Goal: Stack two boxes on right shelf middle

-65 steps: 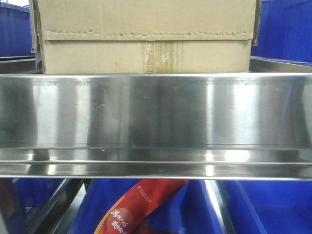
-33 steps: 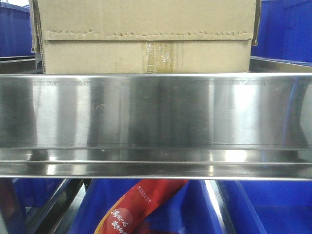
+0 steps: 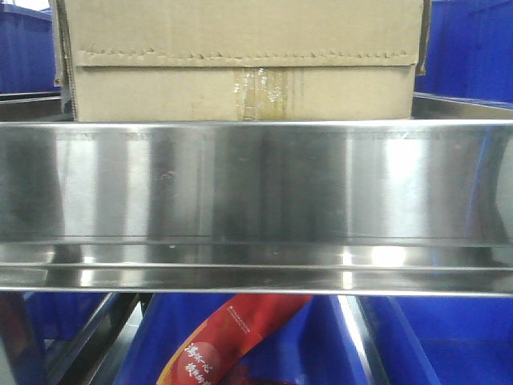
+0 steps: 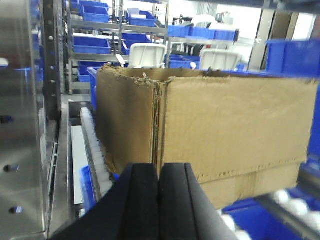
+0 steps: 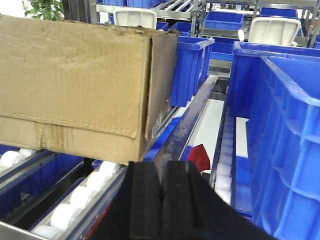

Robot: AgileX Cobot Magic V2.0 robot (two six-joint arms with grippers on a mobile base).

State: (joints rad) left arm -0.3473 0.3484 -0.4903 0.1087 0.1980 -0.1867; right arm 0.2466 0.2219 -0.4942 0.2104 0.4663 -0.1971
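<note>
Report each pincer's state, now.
Left pincer: closed, fingers pressed together, holding nothing; the box sits beyond it.
Right pincer: closed, empty, short of the box's corner.

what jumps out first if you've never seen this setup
A big brown cardboard box fills the top of the front view, sitting just behind the shelf's broad shiny steel lip. From the wrists, both black grippers, left and right, sit shut below its corners, with blue bins crowding the right.
</note>
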